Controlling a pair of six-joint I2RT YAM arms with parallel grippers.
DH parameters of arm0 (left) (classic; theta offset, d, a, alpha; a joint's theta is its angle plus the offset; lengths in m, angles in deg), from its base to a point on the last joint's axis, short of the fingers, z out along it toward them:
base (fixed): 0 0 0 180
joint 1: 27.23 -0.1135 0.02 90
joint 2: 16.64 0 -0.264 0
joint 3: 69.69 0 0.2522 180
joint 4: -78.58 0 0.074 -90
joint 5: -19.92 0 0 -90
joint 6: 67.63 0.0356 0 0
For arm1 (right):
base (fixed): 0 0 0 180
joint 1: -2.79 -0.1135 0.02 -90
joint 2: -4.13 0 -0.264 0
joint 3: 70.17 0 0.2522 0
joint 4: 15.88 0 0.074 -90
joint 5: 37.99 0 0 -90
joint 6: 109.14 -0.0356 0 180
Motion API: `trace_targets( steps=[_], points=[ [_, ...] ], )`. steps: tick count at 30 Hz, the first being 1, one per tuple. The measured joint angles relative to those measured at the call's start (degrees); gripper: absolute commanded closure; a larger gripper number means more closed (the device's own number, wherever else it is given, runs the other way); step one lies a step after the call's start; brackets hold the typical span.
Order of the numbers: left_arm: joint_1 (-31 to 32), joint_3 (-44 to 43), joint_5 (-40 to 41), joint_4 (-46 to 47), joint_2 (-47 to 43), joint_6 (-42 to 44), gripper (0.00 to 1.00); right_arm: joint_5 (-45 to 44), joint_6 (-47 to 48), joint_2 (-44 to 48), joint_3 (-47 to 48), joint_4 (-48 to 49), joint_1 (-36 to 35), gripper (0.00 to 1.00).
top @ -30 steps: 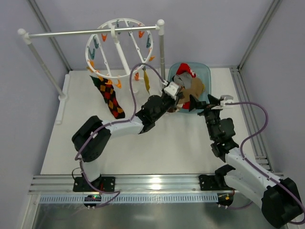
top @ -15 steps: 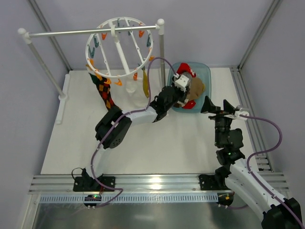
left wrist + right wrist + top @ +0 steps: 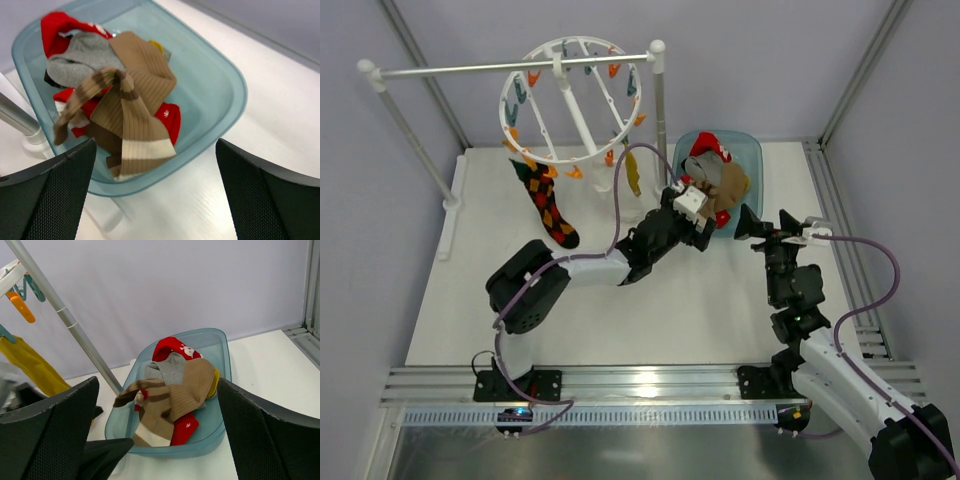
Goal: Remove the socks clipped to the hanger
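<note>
Beside the blue tub (image 3: 752, 150) on the worktop (image 3: 670, 310), left hand (image 3: 155, 197) and right hand (image 3: 160, 440) both released and empty, striped sock (image 3: 130, 115) heaped inside, argyle sock (image 3: 548, 205) and yellow sock (image 3: 632, 175) clipped to white round hanger (image 3: 575, 105)

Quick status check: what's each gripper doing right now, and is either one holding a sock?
Left gripper: open, holding nothing.
Right gripper: open, holding nothing.
</note>
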Motion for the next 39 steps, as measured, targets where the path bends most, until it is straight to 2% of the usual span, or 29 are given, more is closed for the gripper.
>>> trace_targets(
  steps=[6,10,13,15,18,21,25,33,39],
  points=[
    [6.86,10.08,7.69,5.90,-12.55,2.56,0.00,1.09,-0.02,-1.22,0.00,-0.02,0.00,0.00],
    [7.28,18.16,17.53,15.37,-15.13,3.76,0.00,1.84,-0.02,-1.18,0.00,-0.09,0.00,0.00],
    [6.78,23.50,26.82,24.61,-11.78,6.45,0.00,2.43,-0.02,-0.94,0.00,-0.20,0.00,0.00],
    [6.51,23.93,32.68,28.44,-7.17,9.86,0.00,2.82,-0.02,-0.79,0.00,-0.22,0.02,0.00],
    [6.43,23.21,38.84,30.42,-0.96,14.88,0.00,3.37,0.00,-0.44,0.00,-0.20,0.17,0.00],
    [6.16,22.60,42.03,31.01,1.53,17.81,0.00,3.67,0.00,-0.24,0.00,-0.17,0.17,0.00],
    [5.05,21.88,42.03,32.72,1.11,17.84,0.00,4.00,0.02,-0.22,0.00,-0.17,0.22,0.00],
    [-4.04,21.35,31.98,27.80,-5.88,5.84,0.00,4.59,0.02,-0.37,0.00,-0.02,0.26,0.00],
    [-7.58,20.06,26.10,21.03,-6.97,-1.62,0.00,5.44,0.02,-0.37,0.00,0.15,0.26,0.00]
  ],
)
